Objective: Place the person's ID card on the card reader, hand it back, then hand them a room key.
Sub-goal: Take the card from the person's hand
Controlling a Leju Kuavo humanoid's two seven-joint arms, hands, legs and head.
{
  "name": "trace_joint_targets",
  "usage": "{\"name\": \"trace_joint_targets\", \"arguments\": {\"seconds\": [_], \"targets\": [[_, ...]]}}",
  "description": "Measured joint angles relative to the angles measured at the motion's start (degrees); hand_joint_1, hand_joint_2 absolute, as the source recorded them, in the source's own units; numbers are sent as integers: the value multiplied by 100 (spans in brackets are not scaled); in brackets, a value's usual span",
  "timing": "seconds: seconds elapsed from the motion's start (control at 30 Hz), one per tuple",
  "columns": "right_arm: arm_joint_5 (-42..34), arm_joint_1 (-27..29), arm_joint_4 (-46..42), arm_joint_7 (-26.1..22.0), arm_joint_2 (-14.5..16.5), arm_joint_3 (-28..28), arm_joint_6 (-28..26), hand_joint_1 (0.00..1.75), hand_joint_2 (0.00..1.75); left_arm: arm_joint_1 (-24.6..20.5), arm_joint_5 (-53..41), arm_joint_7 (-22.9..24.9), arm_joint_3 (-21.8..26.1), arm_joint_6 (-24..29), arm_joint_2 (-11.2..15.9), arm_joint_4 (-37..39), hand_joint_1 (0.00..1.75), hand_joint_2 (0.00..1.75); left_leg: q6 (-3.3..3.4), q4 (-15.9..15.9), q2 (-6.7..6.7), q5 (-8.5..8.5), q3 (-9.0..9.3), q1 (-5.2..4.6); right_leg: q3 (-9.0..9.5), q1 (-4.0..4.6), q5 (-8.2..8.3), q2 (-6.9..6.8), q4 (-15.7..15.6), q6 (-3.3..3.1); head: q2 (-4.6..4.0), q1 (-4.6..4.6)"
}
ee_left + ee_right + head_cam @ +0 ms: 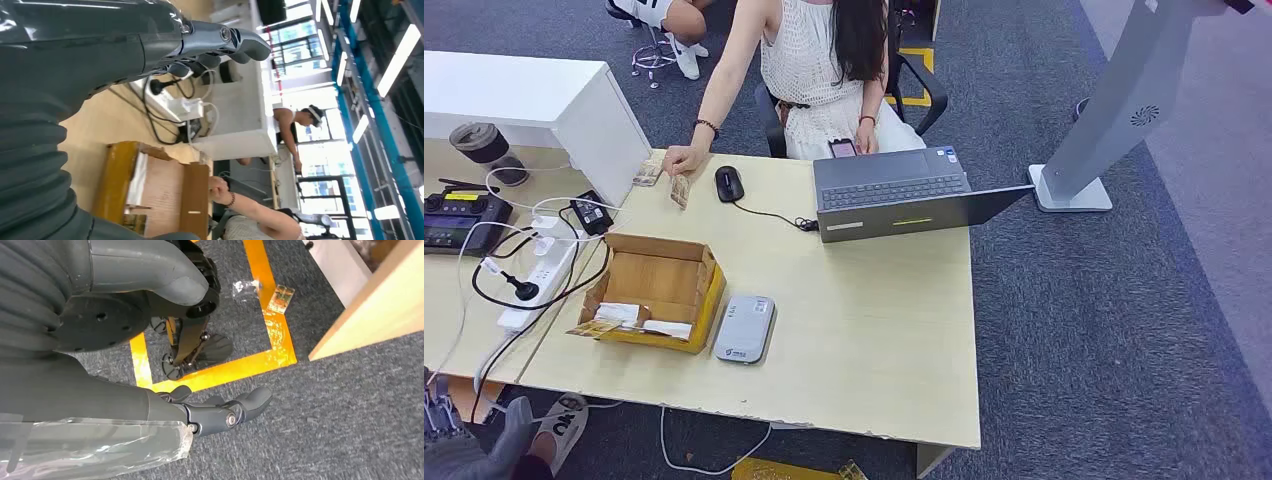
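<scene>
1. Task status: judged not yet begun. A person (814, 60) sits at the far edge of the desk (864, 330) with one hand (682, 158) holding the card out over the desktop.
2. Card location: the card is held in that hand, over the desk near the mouse (729, 183). What it is exactly cannot be confirmed at this size.
3. Reader location: the reader (745, 328) lies flat near the desk's near edge, just beside the box (656, 290).
4. Left hand (210, 47): holds nothing, fingers loosely extended and slightly curled; it sits low at the desk's near-left corner.
5. Right hand (220, 412): holds nothing, fingers loosely extended; it hangs over the carpet below desk level.
6. Step in hand: reach for the card. Raise the left hand above the desk edge first, then travel forward.
7. Route: pass over the box, not through it; its flaps stand up. Keep away from the cables (534, 270) on the left.
8. Open room: the broad bare desktop lies between the reader and the laptop (894, 195); use it for setting down.
9. Caution: approach the person's hand slowly, and avoid the near desk edge when lifting the right hand.
</scene>
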Motion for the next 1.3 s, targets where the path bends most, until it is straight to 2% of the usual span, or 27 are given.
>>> {"name": "trace_joint_targets", "arguments": {"seconds": [0.03, 0.07, 0.1, 0.3, 0.63, 0.77, 1.3], "targets": [[22, -4, 4, 4, 8, 0, 3, 0, 58, -30, -61, -3, -37, 56, 31, -21, 0, 175, 0, 0, 0, 0, 0, 0, 0, 0, 0, 0, 0, 0, 0, 0], [43, -8, 9, 8, 15, 0, 4, 0, 44, -63, -125, -4, -70, 107, 62, -36, 0, 175, 0, 0, 0, 1, 0, 0, 0, 0, 0, 0, 0, 0, 0, 0], [86, -15, 20, 19, 30, 0, 8, 0, 0, -136, -262, -4, -142, 211, 125, -65, 0, 175, 0, 0, 0, 2, 1, 0, 0, 0, 0, 0, 0, -1, 0, 1], [297, -41, 65, 126, 81, 1, 7, 0, 0, -632, -1148, 235, -489, 536, 492, -54, 0, 175, 1, 0, 2, 4, 1, 1, 0, 0, 2, 3, 1, -3, 0, 0], [502, -51, 101, 351, 147, 1, -29, 0, 0, -1707, -2461, 991, -1131, 493, 1098, 622, 0, 175, 1, 1, 7, 4, 2, -1, -1, 0, 5, 10, 1, -5, 0, 1], [560, -54, 123, 444, 154, 1, -75, 0, 175, -2112, -2921, 1280, -1374, 460, 1320, 992, 0, 175, 1, 2, 8, 4, 2, 0, -1, 0, 5, 10, 1, -5, 0, 1], [905, -54, 176, 889, 211, 49, -215, 0, 175, -3673, -4826, 2505, -2314, 374, 2241, 2549, 0, 175, -1, 2, 13, 6, 2, 1, -3, 0, 7, 15, 5, -8, 0, 1]]}}
